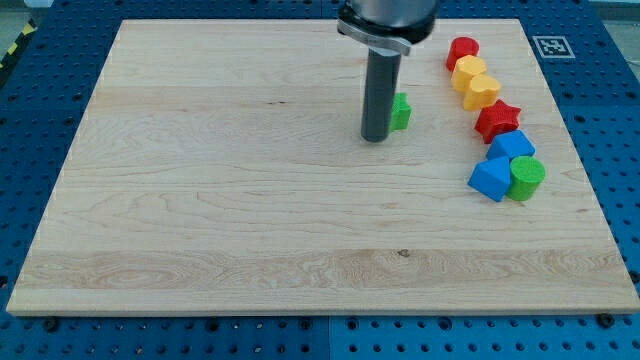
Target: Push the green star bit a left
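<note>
A green block, the green star, lies in the upper middle of the wooden board, mostly hidden behind my rod, so its shape is hard to make out. My tip rests on the board just to the view's left of this block and slightly below it, touching or nearly touching it.
Along the view's right stands a row of blocks: a red block, two yellow blocks, a red star, two blue blocks and a green cylinder. The board's right edge is close to them.
</note>
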### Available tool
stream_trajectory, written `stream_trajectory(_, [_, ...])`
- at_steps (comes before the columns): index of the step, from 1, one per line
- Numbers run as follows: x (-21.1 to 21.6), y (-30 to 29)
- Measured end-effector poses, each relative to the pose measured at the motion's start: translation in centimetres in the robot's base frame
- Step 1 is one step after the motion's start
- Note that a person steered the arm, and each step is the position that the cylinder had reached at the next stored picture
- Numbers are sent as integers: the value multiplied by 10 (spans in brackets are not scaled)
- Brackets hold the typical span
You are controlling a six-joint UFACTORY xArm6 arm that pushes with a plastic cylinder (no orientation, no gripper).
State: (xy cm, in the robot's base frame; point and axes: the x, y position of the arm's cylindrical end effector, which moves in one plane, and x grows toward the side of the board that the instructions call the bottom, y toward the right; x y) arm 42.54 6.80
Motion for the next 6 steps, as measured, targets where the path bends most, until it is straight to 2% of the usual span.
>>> stream_trajectory(1, [9, 35])
stream_trajectory(2, [-10, 71])
stream_trajectory(3, [-23, 81])
stream_trajectory(4, [-24, 59])
stream_trajectory(5, [-43, 12])
stream_trajectory(6, [-59, -10])
